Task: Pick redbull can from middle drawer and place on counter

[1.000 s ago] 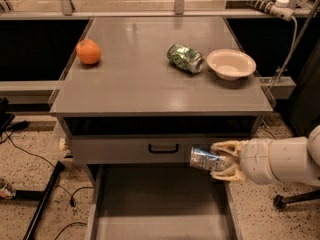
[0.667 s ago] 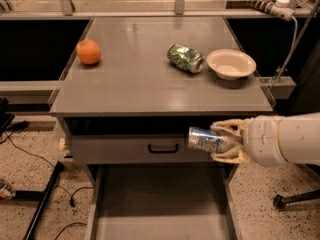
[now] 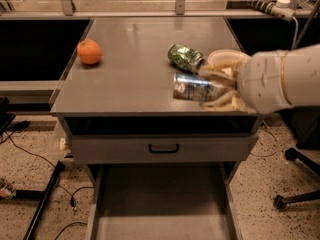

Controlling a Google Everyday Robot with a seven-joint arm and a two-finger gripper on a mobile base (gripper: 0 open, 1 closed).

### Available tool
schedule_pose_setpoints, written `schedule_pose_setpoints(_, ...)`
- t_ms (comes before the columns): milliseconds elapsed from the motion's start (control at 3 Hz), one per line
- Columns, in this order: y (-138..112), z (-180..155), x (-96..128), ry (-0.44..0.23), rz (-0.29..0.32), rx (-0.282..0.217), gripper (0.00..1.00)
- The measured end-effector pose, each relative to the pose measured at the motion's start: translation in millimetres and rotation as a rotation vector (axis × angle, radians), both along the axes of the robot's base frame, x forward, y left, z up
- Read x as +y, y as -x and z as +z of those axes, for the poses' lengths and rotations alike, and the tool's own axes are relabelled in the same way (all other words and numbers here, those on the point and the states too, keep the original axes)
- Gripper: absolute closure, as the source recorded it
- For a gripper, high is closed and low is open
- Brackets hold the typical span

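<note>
The redbull can, slim silver and blue, lies on its side in my gripper, which is shut on it. The gripper comes in from the right and holds the can over the right front part of the grey counter; I cannot tell whether the can touches the top. The middle drawer is pulled open below, and its grey floor shows nothing in it.
An orange sits at the counter's left. A green patterned can lies just behind the redbull can, next to a beige bowl partly hidden by my arm. A closed drawer front with a black handle is below the counter.
My gripper has lifted the redbull can from in front of the drawer front up to the counter's right front part.
</note>
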State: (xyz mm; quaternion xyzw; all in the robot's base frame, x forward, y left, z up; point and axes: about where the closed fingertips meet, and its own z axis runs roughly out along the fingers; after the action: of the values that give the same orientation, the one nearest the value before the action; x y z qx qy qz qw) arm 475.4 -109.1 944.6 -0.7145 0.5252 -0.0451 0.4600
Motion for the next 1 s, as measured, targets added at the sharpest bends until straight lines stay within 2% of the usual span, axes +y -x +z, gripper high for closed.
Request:
schedule_pose_setpoints(333, -38, 29, 29, -0.033, 0.026, -0.032, 1.0)
schedule_pose_setpoints(667, -80, 39, 52, -0.056, 0.018, -0.029, 1.0)
schedule_pose_setpoints(1000, -112, 33, 67, -0.096, 0.016, 0.004, 1.0)
